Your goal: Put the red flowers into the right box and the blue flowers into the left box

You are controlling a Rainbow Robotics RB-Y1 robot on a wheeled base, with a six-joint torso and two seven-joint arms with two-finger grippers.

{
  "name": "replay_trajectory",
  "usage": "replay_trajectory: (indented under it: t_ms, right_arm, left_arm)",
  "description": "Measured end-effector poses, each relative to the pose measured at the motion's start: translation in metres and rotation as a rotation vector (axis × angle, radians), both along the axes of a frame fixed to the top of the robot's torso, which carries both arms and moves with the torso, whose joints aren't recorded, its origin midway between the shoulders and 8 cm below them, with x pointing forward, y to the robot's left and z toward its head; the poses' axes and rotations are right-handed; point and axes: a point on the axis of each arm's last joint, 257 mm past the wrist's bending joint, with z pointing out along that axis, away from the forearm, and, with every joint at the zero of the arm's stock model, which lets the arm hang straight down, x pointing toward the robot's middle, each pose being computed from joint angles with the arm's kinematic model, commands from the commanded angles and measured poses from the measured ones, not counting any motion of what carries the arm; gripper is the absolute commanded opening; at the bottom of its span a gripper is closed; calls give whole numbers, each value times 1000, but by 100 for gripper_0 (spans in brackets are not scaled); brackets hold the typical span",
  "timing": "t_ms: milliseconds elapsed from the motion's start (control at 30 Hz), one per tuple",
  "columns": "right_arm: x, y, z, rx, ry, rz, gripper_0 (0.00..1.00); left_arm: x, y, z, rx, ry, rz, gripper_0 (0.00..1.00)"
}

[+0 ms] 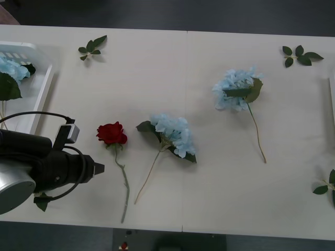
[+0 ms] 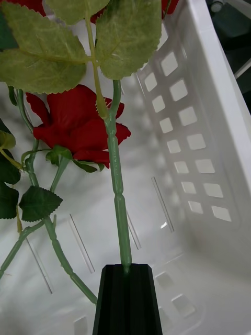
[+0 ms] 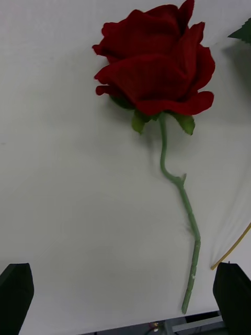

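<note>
One red flower (image 1: 111, 134) lies on the table left of centre, its stem trailing toward the front edge. My left arm (image 1: 47, 167) sits just left of it. In the left wrist view the left gripper (image 3: 124, 303) is open above that rose (image 3: 154, 63), with the stem's end between its black fingers (image 3: 15, 298). Two blue flowers (image 1: 175, 135) (image 1: 236, 89) lie mid-table. Another blue flower (image 1: 10, 68) rests in the left box (image 1: 44, 83). My right gripper (image 2: 128, 298) is shut on a rose stem (image 2: 117, 183) inside the white right box (image 2: 193, 131), above another red flower (image 2: 78, 123).
Loose green leaf sprigs lie at the back left (image 1: 91, 47), back right (image 1: 300, 55), right edge (image 1: 324, 185) and under my left arm (image 1: 42, 201). A sliver of the right box (image 1: 332, 99) shows at the table's right edge.
</note>
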Motion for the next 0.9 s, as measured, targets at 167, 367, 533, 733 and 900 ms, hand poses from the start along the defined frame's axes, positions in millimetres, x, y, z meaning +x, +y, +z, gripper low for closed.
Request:
replay_trajectory:
  t_ms: [167, 367, 533, 733, 900]
  right_arm:
    - [3, 2, -8, -23, 14, 18, 74]
    - [5, 3, -2, -8, -9, 14, 100]
    - [6, 24, 15, 24, 15, 47, 100]
    - [21, 73, 71, 34, -17, 166, 100]
    - [34, 135, 90, 60, -27, 318, 100]
  left_arm:
    - [19, -8, -7, 18, -38, 1, 100]
    - [37, -15, -15, -15, -34, 37, 100]
    - [52, -19, -21, 9, -25, 28, 100]
    - [66, -24, -28, 31, -36, 21, 100]
    - [74, -33, -33, 45, -45, 14, 100]
